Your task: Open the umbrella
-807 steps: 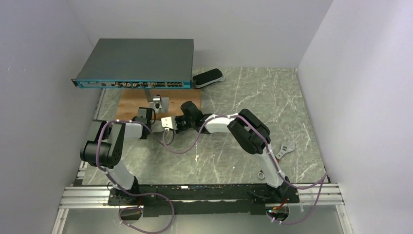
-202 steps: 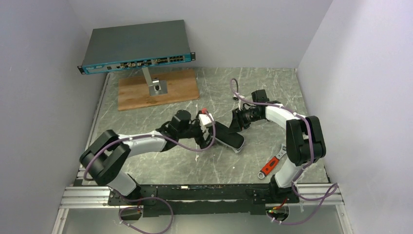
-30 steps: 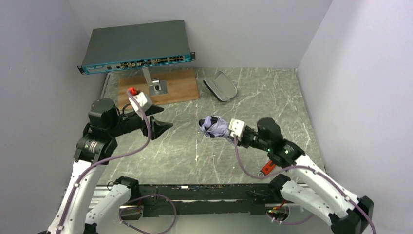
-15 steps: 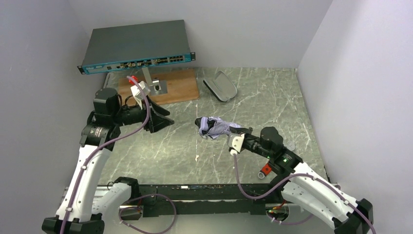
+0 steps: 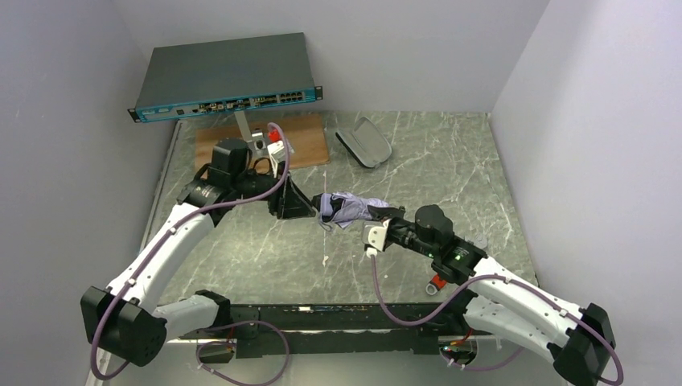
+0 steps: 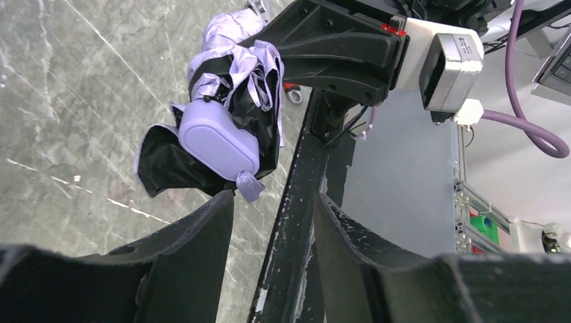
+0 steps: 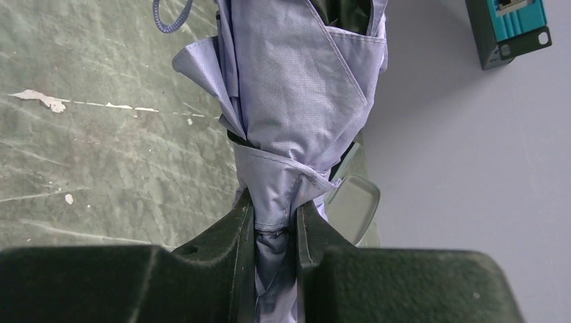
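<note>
Umbrella (image 5: 347,207) is held up over the middle of the green table (image 5: 450,161). It is bunched up and not opened. Its cloth end is squeezed tight between the fingers of the right gripper (image 5: 376,214). The small lavender handle (image 6: 218,138) is pointed at the left gripper (image 5: 310,211), whose fingers are spread apart with nothing between them. The handle is seen just past those fingertips. Whether its strap touches one tip cannot be told. A grey pouch (image 5: 363,145) is laid well behind, beside a wooden board (image 5: 301,145).
</note>
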{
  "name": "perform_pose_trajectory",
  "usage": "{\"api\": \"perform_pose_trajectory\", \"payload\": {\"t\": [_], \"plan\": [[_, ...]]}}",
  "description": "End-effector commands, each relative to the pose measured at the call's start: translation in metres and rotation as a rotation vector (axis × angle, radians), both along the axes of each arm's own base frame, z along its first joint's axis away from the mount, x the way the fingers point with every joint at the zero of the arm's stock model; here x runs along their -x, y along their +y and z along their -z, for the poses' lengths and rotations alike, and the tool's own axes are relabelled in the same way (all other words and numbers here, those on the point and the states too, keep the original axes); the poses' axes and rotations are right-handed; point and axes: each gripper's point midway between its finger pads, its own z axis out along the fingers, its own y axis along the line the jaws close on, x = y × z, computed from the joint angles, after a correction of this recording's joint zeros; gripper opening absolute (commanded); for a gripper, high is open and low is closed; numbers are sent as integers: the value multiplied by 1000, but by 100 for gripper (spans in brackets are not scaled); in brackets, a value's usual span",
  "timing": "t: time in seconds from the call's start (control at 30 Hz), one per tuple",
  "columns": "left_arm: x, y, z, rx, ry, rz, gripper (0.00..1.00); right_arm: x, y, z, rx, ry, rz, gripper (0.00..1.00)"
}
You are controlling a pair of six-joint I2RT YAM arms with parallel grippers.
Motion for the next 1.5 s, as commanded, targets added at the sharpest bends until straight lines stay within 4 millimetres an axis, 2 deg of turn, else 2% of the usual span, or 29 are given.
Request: {"api": "perform_pose_trajectory", "payload": {"t": [0.0,0.23,0.53,0.6,0.73,0.93,1.0,1.13,1.27,1.3,1.37,1.4,1.47], "plan": [[2,-11,4,21,3,15,53,-8,10,-71,-133,-159,-8,0],[1,-12,18,-4,35,-3,50,-5,14,-78,-171,-153,-4,0],[6,-16,21,-10,20,10,46,8,20,-75,-147,-201,-60,0],[6,-16,21,-13,15,7,41,9,21,-75,-136,-204,-66,0],[5,-14,20,-27,-7,-1,23,8,19,-74,-130,-197,-56,0],[10,14,27,-99,-29,-43,1,4,0,-52,-56,-162,20,0],[10,24,24,-87,-8,-50,0,6,-7,-44,-35,-162,34,0],[9,42,25,-133,-74,-71,0,13,-21,-24,15,-134,48,0],[13,45,25,-132,-107,-71,0,18,-24,-14,30,-120,40,0],[14,43,23,-118,-110,-68,8,18,-22,-15,25,-119,30,0],[15,39,16,-77,-107,-56,51,18,-17,-19,9,-117,19,0],[16,36,11,-54,-108,-48,66,16,-15,-20,9,-117,18,0],[12,31,2,-12,-97,-50,84,12,-11,-21,12,-116,22,0]]}}
